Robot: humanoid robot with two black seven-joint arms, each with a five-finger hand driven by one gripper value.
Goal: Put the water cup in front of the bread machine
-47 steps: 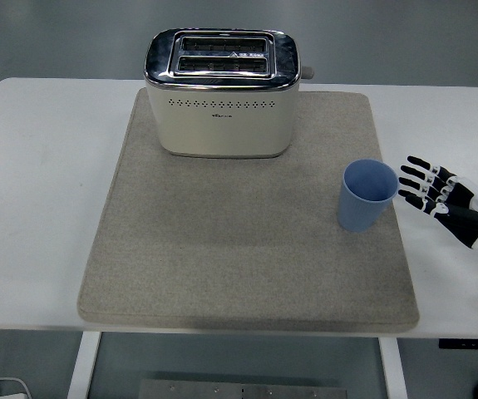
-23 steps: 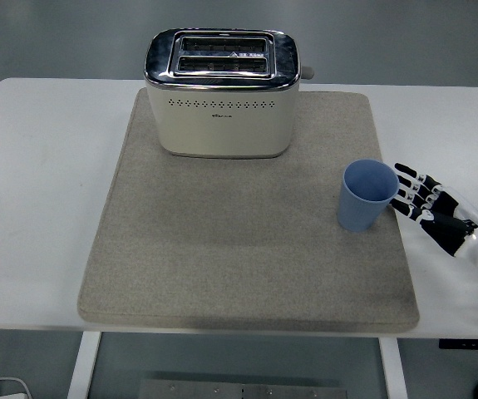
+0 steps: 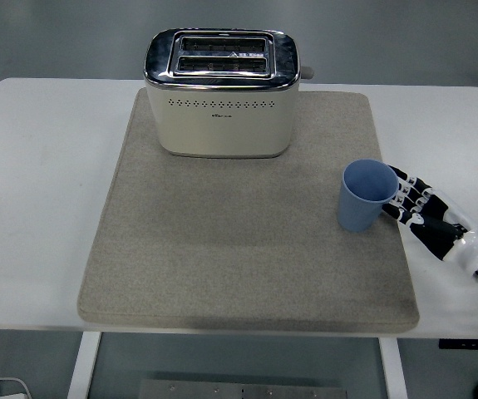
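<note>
Over that last second the right hand (image 3: 417, 212) slid in from the table's right side until its fingers (image 3: 401, 197) sat right against the blue water cup (image 3: 366, 195), looking like the start of a grasp. The fingers were still stretched out and not holding anything. The cup stood upright near the grey mat's (image 3: 222, 249) right edge, well off from the toaster (image 3: 220, 96), so it hadn't been moved yet.
</note>
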